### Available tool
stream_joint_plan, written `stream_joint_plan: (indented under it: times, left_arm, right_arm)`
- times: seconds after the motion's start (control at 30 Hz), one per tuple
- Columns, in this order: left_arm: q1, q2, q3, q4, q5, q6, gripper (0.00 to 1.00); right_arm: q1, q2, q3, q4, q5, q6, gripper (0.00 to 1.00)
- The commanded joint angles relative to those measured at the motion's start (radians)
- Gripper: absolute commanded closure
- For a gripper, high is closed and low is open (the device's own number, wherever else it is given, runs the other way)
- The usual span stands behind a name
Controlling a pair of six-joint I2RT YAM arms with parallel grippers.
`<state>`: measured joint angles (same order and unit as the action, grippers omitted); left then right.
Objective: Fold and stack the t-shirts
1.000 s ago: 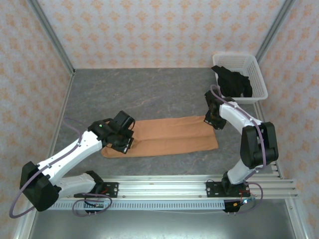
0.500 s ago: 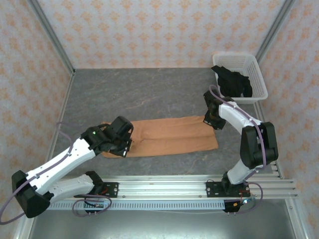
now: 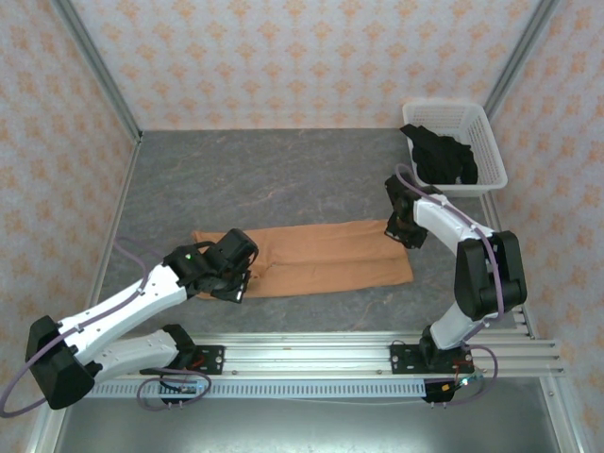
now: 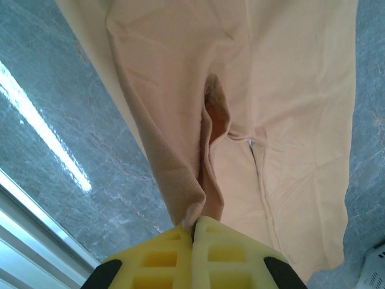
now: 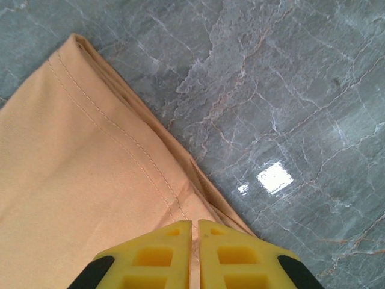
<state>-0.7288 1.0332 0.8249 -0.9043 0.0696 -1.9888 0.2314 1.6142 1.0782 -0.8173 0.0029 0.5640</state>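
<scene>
The orange shirt (image 3: pixel 321 257) was plain with matching stitching, the black shirt (image 3: pixel 442 156) plain, the basket (image 3: pixel 489 142) white lattice, the surface (image 3: pixel 283 179) grey veined with white, the walls (image 3: pixel 311 57) peach with orange floral motifs, and the left claw (image 4: pixel 195 232) and right claw (image 5: pixel 195 230) yellow.

The orange t-shirt (image 3: pixel 321 256) lies flat, folded into a long band with its plain side up. At one end, a ridge of cloth rises to the left fingers (image 4: pixel 157 256), which pinch its edge. At the other end, the layered, stitched edge lies loose below the right fingers (image 5: pixel 157 253). The black t-shirt (image 3: pixel 442 157) lies crumpled in a heap, well beyond the right fingers.
</scene>
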Motion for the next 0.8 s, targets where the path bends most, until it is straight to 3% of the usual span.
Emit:
stream_joint_plan:
  times: [0.0,0.27,0.4,0.77]
  left_arm:
    - [0.056,-0.007,-0.024,-0.053,-0.070,0.078,1.00]
    - [0.208,0.087,-0.034,-0.120,-0.062,0.346,1.00]
    - [0.261,0.125,-0.022,-0.148,-0.121,0.437,1.00]
    - [0.326,0.278,0.020,-0.151,-0.202,0.609,1.00]
  right_arm:
    - [0.006,-0.033,-0.021,-0.004,0.007,0.004,0.88]
    - [0.006,-0.048,-0.037,0.002,0.008,0.008,0.89]
    - [0.006,-0.055,-0.047,0.002,0.008,0.011,0.89]
    - [0.006,-0.053,-0.067,0.018,0.008,0.017,0.89]
